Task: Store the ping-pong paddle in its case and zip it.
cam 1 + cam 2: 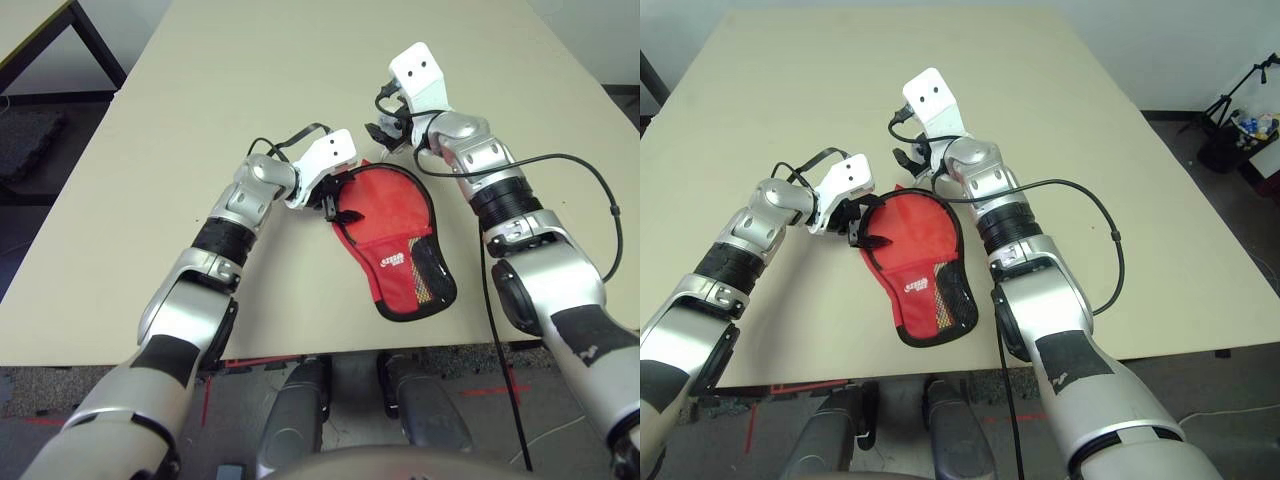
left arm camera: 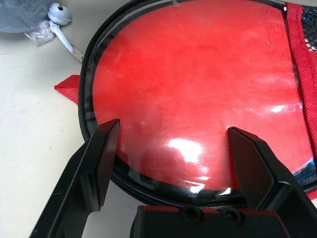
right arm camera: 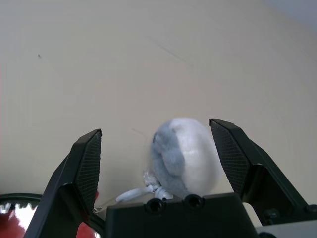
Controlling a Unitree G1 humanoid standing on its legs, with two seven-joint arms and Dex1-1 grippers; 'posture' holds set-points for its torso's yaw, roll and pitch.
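The red case lies flat on the table, its round end away from me and its mesh pocket with a white logo toward me. A glossy red round face, ringed by black zipper edging, appears to be the ping-pong paddle inside; a brownish handle shows through the mesh. My left gripper is open over the round end's left edge. Just past the case's far edge my right gripper is open, with the white fluffy pom-pom between its fingers, close to their base.
The beige table stretches far beyond the case. A black cable loops from my right forearm over the table's right side. The table's front edge runs just below the case.
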